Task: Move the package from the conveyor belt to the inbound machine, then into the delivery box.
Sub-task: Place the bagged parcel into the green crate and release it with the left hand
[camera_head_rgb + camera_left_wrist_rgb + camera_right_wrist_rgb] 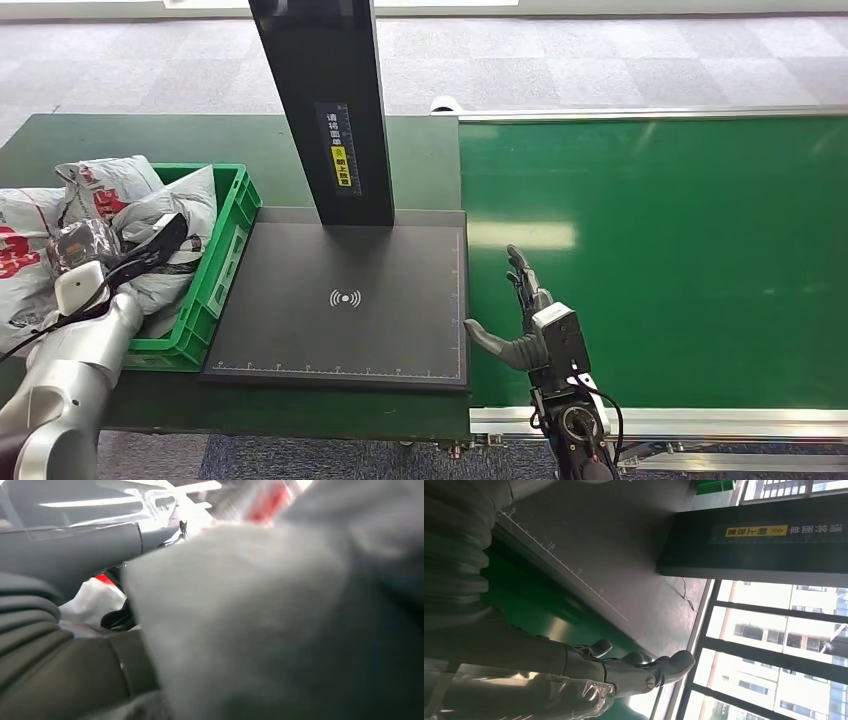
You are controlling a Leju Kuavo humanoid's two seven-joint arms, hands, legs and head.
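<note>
A grey package lies on top of other bags in the green delivery box at the left. My left hand reaches into the box, its dark fingers lying over this package. In the left wrist view the grey package presses close against the hand, with the thumb on one side of it. My right hand hovers open over the near left corner of the green conveyor belt, fingers spread and holding nothing. The right wrist view shows the same open hand beside the inbound machine's dark plate.
The inbound machine's dark plate lies between box and belt, with its black post rising at the back. Several white and red bags fill and overhang the box's left side. The belt carries nothing in view.
</note>
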